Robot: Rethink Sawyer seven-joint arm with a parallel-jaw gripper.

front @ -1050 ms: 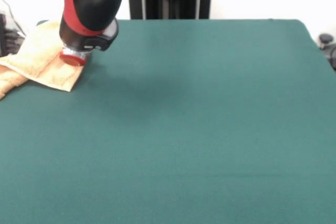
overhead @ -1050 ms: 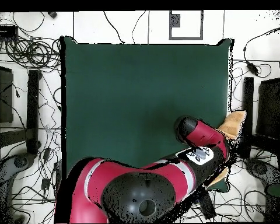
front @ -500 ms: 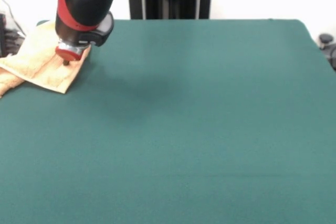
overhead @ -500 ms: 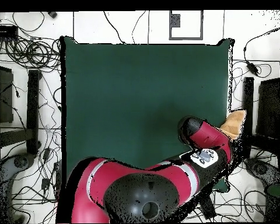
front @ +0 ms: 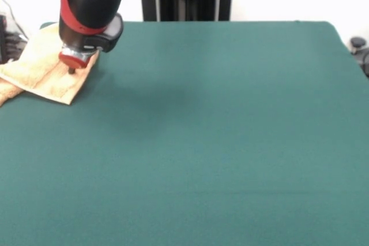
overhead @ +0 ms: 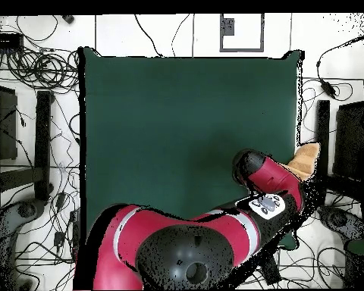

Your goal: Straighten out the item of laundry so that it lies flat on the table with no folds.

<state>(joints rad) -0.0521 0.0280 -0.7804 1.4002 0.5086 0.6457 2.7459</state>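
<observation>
The item of laundry (front: 43,73), a tan-orange terry towel, lies bunched and folded at the far left corner of the table (front: 219,142), one end spilling over the table's left edge. The table is a broad rectangle covered in dark green cloth, far larger than the towel

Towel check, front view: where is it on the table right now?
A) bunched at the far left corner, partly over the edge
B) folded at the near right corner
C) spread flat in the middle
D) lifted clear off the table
A: the towel lies rumpled at the far left corner of the table, its left part drooping past the edge, with the claw down on it.
</observation>
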